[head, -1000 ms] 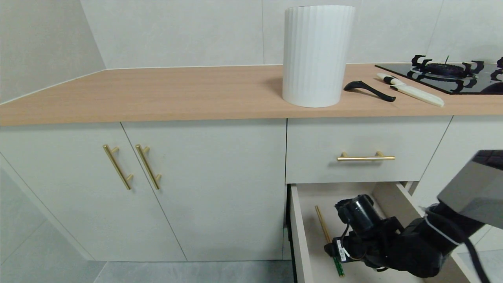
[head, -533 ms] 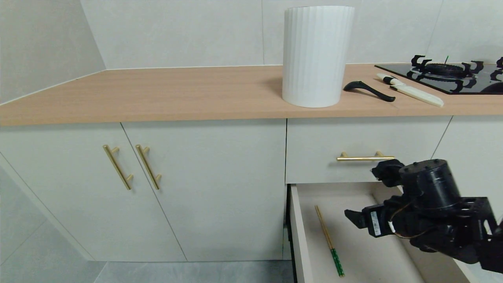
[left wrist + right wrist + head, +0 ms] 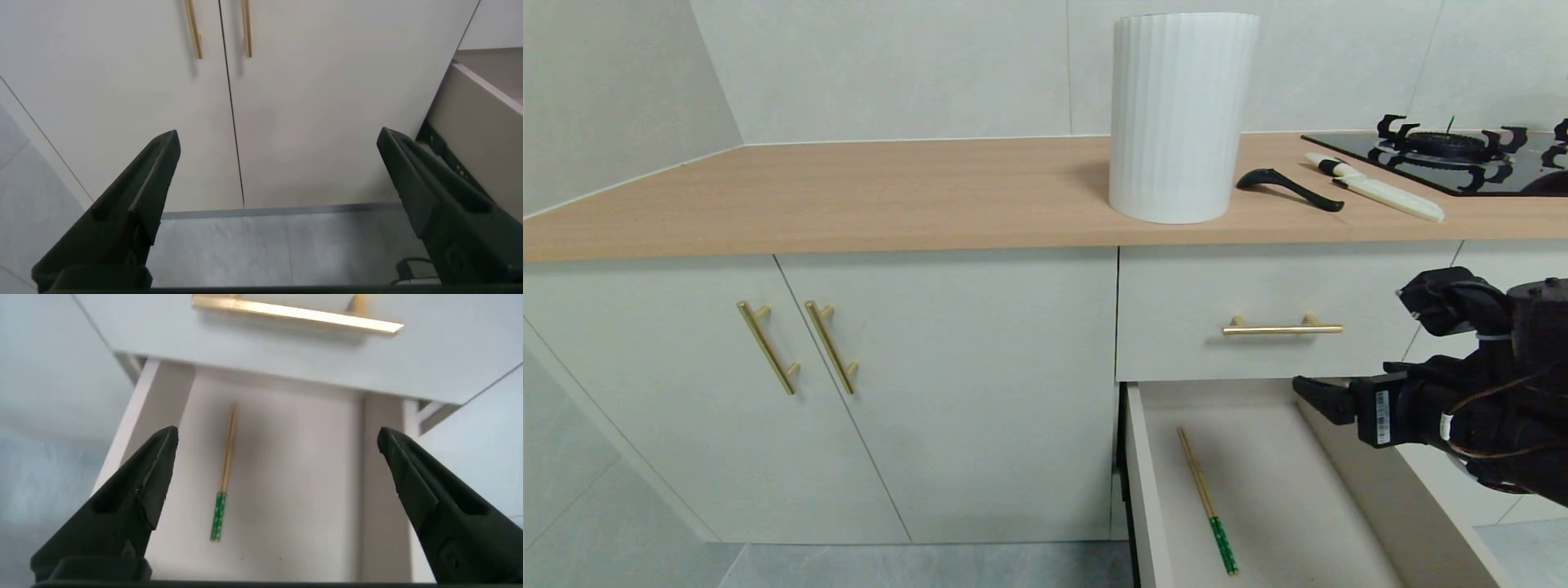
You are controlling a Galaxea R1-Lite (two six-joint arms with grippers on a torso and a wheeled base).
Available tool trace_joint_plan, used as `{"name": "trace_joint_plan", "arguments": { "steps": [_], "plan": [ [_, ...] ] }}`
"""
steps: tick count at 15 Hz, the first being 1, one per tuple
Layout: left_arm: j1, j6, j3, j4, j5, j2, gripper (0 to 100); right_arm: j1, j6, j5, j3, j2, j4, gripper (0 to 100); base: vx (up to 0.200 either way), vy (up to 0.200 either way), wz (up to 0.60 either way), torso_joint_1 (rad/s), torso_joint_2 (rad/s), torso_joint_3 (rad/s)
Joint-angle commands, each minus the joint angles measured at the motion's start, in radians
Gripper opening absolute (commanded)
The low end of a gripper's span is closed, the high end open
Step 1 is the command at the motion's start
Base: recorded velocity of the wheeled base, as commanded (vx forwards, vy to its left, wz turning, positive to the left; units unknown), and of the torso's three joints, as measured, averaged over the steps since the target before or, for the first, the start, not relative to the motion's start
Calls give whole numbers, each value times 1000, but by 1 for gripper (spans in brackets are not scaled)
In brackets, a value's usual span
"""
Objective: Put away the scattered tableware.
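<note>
My right end effector (image 3: 275, 441) hangs empty, jaws spread wide, above the open drawer (image 3: 1143, 474) where the chopsticks (image 3: 1207, 510) lie; next, I judge, comes a reach up to the counter (image 3: 849, 196) for what looks like a black spoon (image 3: 1289, 188) and the white knife (image 3: 1376, 189)

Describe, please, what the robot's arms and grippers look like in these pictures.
Both the left gripper and right gripper have matte black, wedge-shaped fingers tapering to a point. The right arm is black and blocky, with a white barcode label on one finger, thin dark cables looping along it, and white ties.
</note>
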Motion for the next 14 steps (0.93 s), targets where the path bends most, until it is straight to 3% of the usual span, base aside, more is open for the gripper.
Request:
{"name": "trace_joint_plan", "arguments": {
  "steps": [1,5,14],
  "plan": [
    [0,0,0,1,0,0,100,-10,-3,1,0,-20,-3,100,0,0,0,22,-110,-51],
    [0,0,0,-1,0,0,100,-11,-4,-1,-2,-22,-6,100,0,0,0,94,-262,-265],
    [0,0,0,-1,0,0,100,-31,-4,-1,-2,-8,-6,100,0,0,0,166,-497,-294]
  ]
}}
